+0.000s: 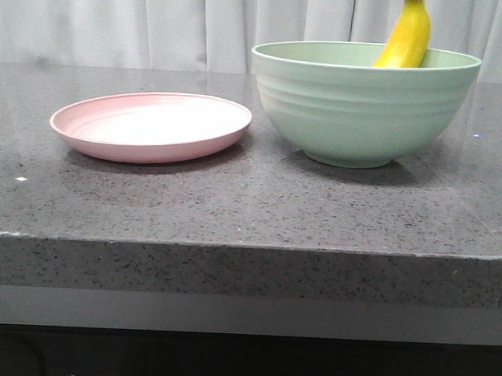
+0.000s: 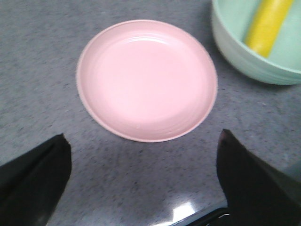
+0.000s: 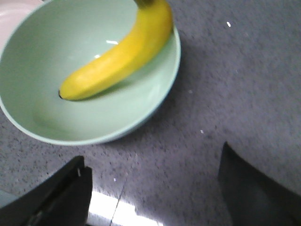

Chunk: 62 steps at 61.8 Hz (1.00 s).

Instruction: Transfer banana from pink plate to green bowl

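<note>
The grey speckled tabletop [image 1: 234,212] carries just two dishes, side by side. The larger is the green bowl [image 1: 365,109], standing on the right in the front view, and the banana [image 1: 406,35] is in it: its dark tip sits low against the inner wall, near the floor of the bowl, while the body leans up the wall and the stem end rises above the rim. The right wrist view shows the same thing from above, the fruit propped slantwise inside the bowl and touching nothing else. Just beside the bowl, nearly touching its base, lies the pink plate [image 1: 151,125], with nothing on it.

By this reading the transfer looks done: the banana is off the plate and rests inside the bowl. What may remain is small, namely whether the fruit settles flat or stays leaning on the rim, and drawing the arms clear.

Neither arm holds anything. The right gripper [image 3: 155,188] is spread wide over the tabletop near the bowl, its fingers well apart. The left gripper [image 2: 143,181] is likewise spread, looking down on the bare plate.
</note>
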{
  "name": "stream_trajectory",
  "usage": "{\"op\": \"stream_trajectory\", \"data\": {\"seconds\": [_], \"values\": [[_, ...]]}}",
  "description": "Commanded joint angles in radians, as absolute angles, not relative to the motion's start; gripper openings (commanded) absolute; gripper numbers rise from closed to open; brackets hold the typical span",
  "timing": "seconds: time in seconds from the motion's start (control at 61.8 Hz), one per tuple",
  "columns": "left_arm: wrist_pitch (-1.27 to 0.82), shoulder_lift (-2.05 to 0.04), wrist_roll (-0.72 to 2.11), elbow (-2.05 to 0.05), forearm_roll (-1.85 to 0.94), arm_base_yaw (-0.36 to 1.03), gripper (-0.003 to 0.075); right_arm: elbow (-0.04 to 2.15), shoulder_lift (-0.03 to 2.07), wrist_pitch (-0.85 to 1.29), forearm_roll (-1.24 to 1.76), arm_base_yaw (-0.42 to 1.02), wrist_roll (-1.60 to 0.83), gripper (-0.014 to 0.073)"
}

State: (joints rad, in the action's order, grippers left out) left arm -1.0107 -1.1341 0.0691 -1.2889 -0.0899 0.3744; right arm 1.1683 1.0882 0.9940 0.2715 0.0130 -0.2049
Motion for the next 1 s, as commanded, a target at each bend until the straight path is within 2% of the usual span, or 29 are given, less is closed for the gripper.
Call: {"op": "stream_trajectory", "data": {"seconds": [0.0,0.162,0.372,0.679,0.728,0.825,0.922,0.987], "values": [[-0.985,-1.065,-0.081,-1.295,0.044,0.373,0.0617,1.187,1.026,1.007,0.229,0.012,-0.115,0.0570],[-0.983,-0.960,-0.200,-1.205,0.164,0.373,0.0617,1.117,0.915,1.005,0.201,0.012,-0.085,0.0569],[-0.985,-0.798,-0.206,-1.082,0.126,0.373,0.0617,1.003,0.730,1.046,0.053,0.012,-0.016,0.0569],[-0.921,-0.627,-0.202,-0.940,0.105,0.373,0.0604,0.901,0.472,1.061,0.046,0.012,-0.015,0.0569],[-0.910,-0.617,-0.202,-0.924,0.105,0.373,0.0583,0.894,0.445,1.059,0.046,0.012,-0.016,0.0569],[-0.891,-0.607,-0.202,-0.900,0.105,0.373,0.0491,0.884,0.403,1.058,0.046,0.012,-0.016,0.0563],[-0.875,-0.607,-0.202,-0.891,0.113,0.373,0.0347,0.879,0.390,1.058,0.046,0.012,-0.016,0.0490],[-0.859,-0.607,-0.202,-0.889,0.119,0.373,0.0250,0.878,0.390,1.058,0.046,0.012,-0.016,0.0405]]}}
